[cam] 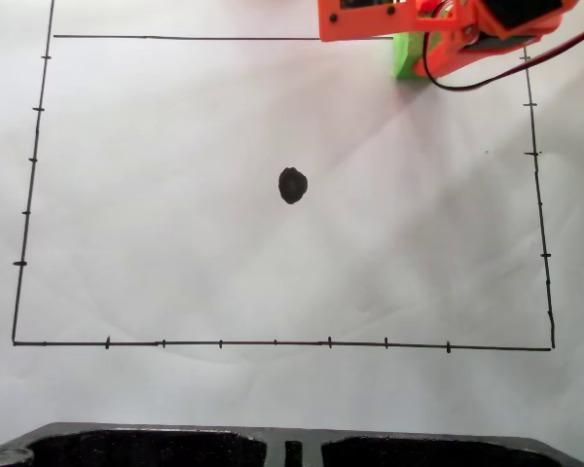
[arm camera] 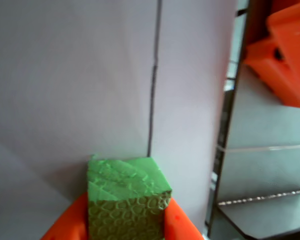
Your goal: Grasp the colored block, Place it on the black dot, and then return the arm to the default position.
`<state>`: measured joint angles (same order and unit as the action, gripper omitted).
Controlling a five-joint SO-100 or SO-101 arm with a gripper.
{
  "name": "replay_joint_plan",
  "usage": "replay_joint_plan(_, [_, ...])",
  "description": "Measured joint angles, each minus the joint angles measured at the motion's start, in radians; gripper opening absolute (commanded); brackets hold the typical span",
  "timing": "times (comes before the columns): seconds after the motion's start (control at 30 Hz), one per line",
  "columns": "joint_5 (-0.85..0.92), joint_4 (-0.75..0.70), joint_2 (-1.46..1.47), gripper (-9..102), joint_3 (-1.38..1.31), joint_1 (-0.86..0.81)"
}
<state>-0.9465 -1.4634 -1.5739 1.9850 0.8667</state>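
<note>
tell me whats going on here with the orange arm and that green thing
The orange arm has its gripper closed around the green block; in the wrist view an orange finger sits against each side of it. In the fixed view the block is at the top right of the white paper, by the drawn border's upper line, mostly hidden under the arm. The black dot near the middle of the paper is bare, so the block is not yet placed on it.
</note>
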Motion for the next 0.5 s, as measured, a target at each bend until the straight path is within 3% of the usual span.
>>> replay_joint_plan(0.5, [0.124,0.029,-0.044,6,0.041,-0.017])
